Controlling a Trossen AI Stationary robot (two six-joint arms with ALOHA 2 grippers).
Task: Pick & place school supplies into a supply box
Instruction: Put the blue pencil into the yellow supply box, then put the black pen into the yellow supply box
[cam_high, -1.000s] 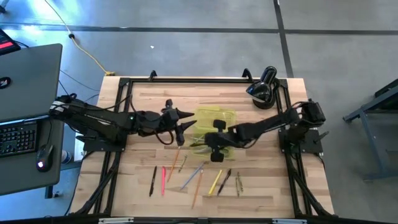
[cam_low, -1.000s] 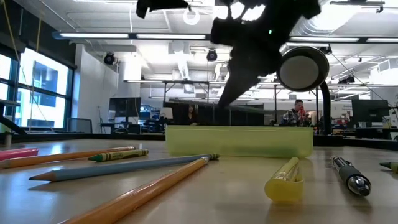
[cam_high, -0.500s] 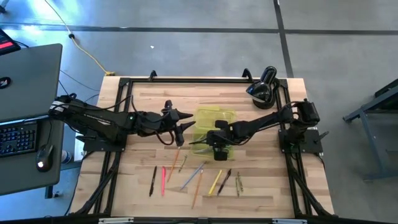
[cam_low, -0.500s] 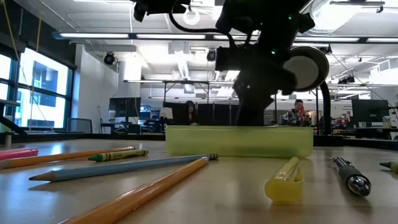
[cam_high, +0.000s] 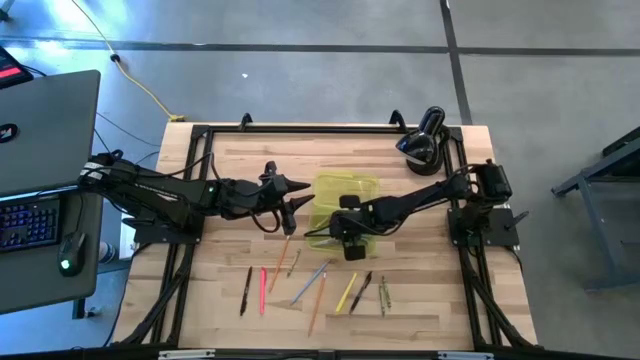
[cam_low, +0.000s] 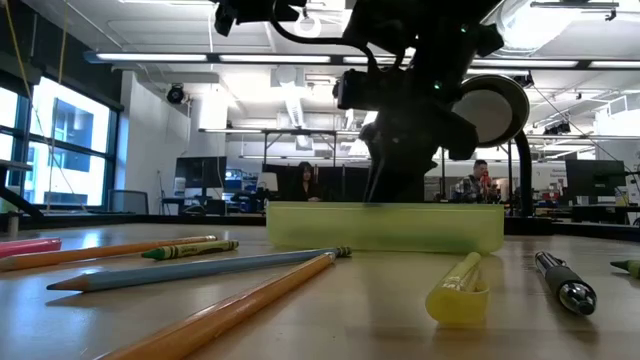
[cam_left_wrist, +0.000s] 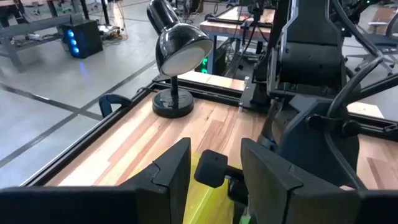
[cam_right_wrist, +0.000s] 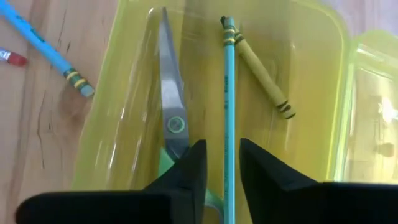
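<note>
1. Overhead, the supply box lies mid-table. The right gripper hangs over its near-left end, while the left gripper waits just left of the box. Loose pens and pencils lie in a scattered row nearer the front edge, mostly pointing front to back.
2. Low down, the right gripper reaches to the box rim; pencils slant across the foreground.
3. From the left wrist, its fingers stand parted, gripping nothing; a black lamp stands beyond.
4. From the right wrist, the gripper is slightly parted around a teal pencil, long axis along the box, with scissors parallel beside it and a yellow crayon angled. Whether it grips, I cannot tell.
</note>
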